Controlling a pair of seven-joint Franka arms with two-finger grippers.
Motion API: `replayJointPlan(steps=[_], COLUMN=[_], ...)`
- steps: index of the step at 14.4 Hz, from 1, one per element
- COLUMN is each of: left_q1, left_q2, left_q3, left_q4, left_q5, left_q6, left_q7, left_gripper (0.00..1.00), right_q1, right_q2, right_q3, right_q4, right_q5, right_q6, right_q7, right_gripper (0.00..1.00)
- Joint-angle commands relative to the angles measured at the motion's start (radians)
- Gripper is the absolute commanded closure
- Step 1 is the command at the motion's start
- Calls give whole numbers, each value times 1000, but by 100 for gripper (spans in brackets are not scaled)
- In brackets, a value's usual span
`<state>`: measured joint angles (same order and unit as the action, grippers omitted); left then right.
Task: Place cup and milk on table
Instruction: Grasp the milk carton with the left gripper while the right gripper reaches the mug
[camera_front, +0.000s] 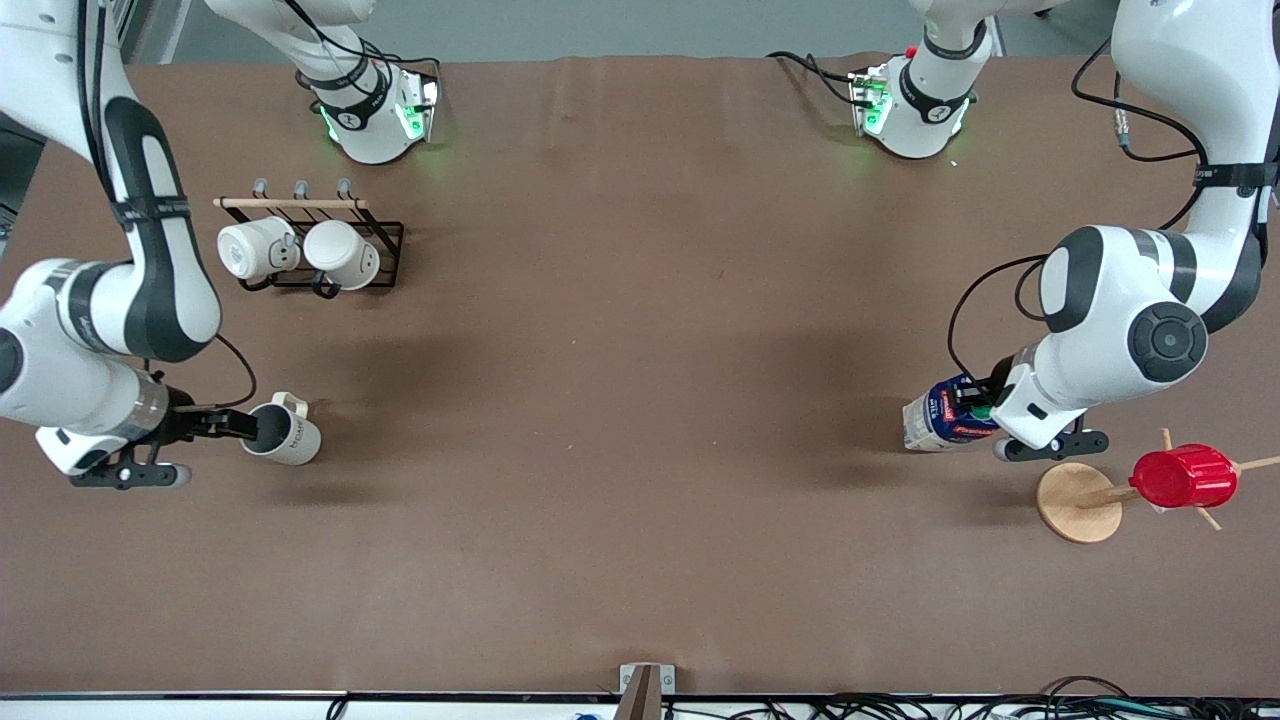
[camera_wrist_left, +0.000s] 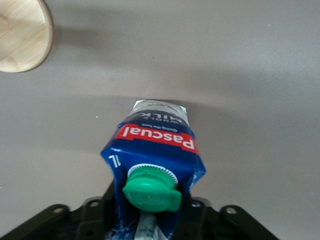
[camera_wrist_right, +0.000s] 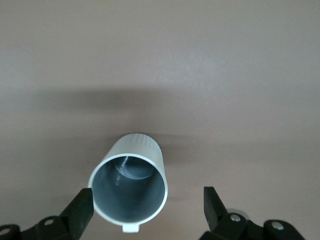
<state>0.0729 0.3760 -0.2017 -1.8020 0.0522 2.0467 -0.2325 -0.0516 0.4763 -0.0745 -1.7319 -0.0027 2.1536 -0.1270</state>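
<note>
The cream cup (camera_front: 285, 433) with a grey inside stands on the brown table (camera_front: 640, 400) toward the right arm's end. My right gripper (camera_front: 248, 426) is open around its rim. In the right wrist view the cup (camera_wrist_right: 131, 185) lies between the fingers, one finger (camera_wrist_right: 80, 210) close against its wall and the other well apart; the gripper (camera_wrist_right: 147, 200) holds nothing. My left gripper (camera_front: 985, 405) is shut on the top of the blue and white milk carton (camera_front: 945, 420), toward the left arm's end. In the left wrist view the carton (camera_wrist_left: 155, 150) with its green cap fills the gripper (camera_wrist_left: 150, 222). Whether its base touches the table I cannot tell.
A black wire rack (camera_front: 385, 250) with two dark-marked white mugs stands farther from the front camera than the cup. A wooden stand with a round base (camera_front: 1078, 500) holds a red ribbed cup (camera_front: 1185, 477) beside the milk; the base also shows in the left wrist view (camera_wrist_left: 20, 35).
</note>
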Motion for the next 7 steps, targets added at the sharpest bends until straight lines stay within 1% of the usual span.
replayJointPlan(steps=[1,7], left_q1=[-4,-5], left_q2=[-5,-12], left_q3=[-1,-1], left_q4=[1,6], left_q5=[8,8], left_q6=[10,1], left_q7=[5,6], left_gripper=[72,75], right_q1=[-21,-36], right_q2=[1,36], right_q3=[10,10], right_q4=[-14,-17], right_q5=[18,18], right_q6=[6,37], right_q7=[-28,-51], right_gripper=[3,4])
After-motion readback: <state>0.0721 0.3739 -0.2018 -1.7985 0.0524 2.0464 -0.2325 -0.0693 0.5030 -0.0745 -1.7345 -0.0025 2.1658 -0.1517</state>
